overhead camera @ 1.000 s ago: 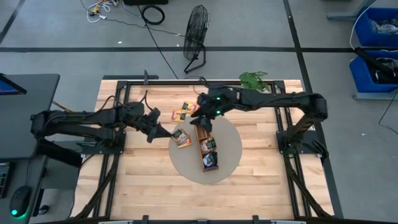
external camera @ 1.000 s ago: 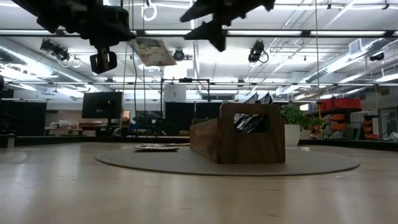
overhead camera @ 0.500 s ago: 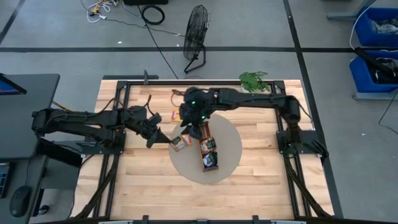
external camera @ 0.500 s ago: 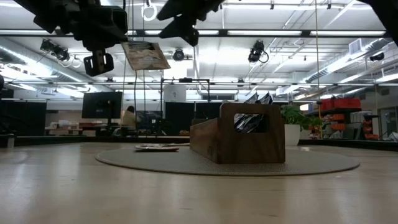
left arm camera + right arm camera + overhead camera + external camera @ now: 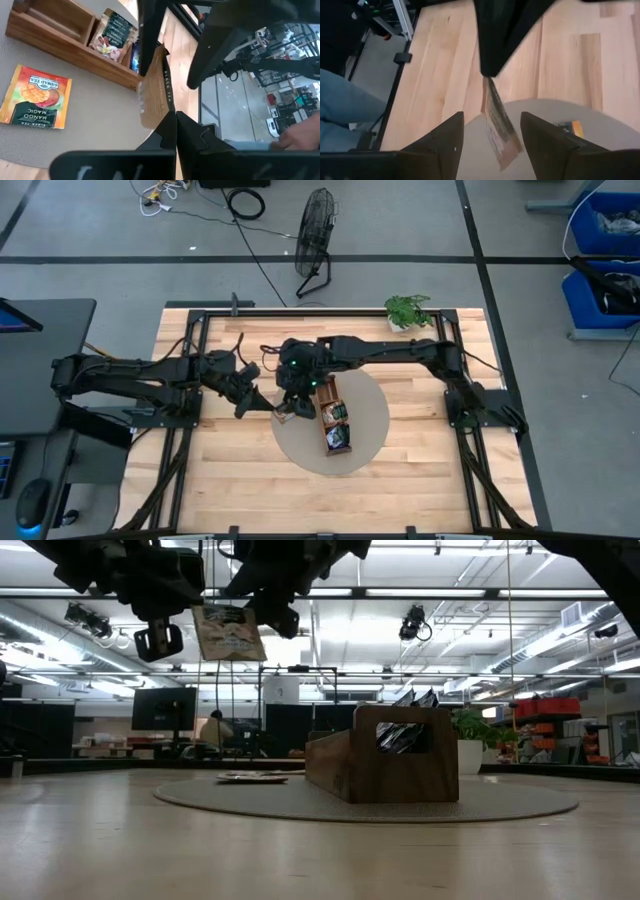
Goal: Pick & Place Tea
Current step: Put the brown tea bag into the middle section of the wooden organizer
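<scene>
A pale brown tea sachet (image 5: 228, 633) hangs high above the table, over the left edge of the round grey mat (image 5: 372, 430), with my left gripper (image 5: 264, 403) shut on it. My right gripper (image 5: 492, 137) is open. Its two fingers (image 5: 445, 137) stand on either side of the sachet (image 5: 496, 120), apart from it. The brown wooden tray (image 5: 385, 755) rests on the mat, with sachets (image 5: 338, 425) standing in its compartments. An orange mango sachet (image 5: 36, 97) lies flat on the mat beside the tray. My left gripper pinches one edge of the pale brown sachet (image 5: 161, 114) between its two fingers. The fingers come from the table's left, slanting a little downward. The sachet sticks out past the fingertips, standing on edge and lifted clear of the mat and table.
A small green plant (image 5: 408, 310) stands at the table's far edge. The black frame rails (image 5: 200, 330) run along both sides of the table. Bare wood (image 5: 240, 480) lies toward the near edge. A person's hand (image 5: 295, 140) shows beyond the table.
My right gripper has swung toward the table's left and sunk a little, tipping further down, until its open fingers stand around the sachet in my left gripper. The left gripper has stayed in place, shut on the sachet.
</scene>
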Tool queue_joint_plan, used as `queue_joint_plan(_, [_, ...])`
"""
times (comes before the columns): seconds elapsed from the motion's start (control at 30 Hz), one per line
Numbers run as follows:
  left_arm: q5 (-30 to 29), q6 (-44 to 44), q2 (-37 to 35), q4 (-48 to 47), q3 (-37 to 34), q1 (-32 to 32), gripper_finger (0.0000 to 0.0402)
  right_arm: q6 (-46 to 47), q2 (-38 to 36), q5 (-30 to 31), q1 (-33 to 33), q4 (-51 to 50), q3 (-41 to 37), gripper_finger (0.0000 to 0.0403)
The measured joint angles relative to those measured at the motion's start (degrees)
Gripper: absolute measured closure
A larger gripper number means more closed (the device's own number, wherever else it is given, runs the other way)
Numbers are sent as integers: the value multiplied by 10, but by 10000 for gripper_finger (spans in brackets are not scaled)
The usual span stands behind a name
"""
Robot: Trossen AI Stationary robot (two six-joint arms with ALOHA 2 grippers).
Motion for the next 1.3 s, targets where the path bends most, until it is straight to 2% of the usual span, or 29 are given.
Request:
queue_joint_plan(0.23, [1,2,0,-7,0,0,401,6,1,-14,0,11,0,200])
queue_joint_plan(0.37, [1,4,0,-6,0,0,401,16,1,-28,0,12,0,220])
queue_joint_plan(0.5, [1,4,0,-6,0,0,401,22,1,-31,1,18,0,268])
queue_joint_plan(0.67, [1,4,0,-5,0,0,401,33,1,-48,-1,26,0,377])
queue_joint_plan(0.8, [-10,4,0,14,0,0,397,57,1,-47,-2,25,0,393])
queue_joint_plan(1.0, [-47,25,0,66,0,1,342,103,-15,-16,1,-5,0,400])
queue_joint_plan(1.17, [-66,39,0,72,0,15,278,117,-48,40,7,-49,0,401])
queue_joint_plan(1.3, [-80,52,0,95,0,33,247,132,-80,106,20,-55,0,402])
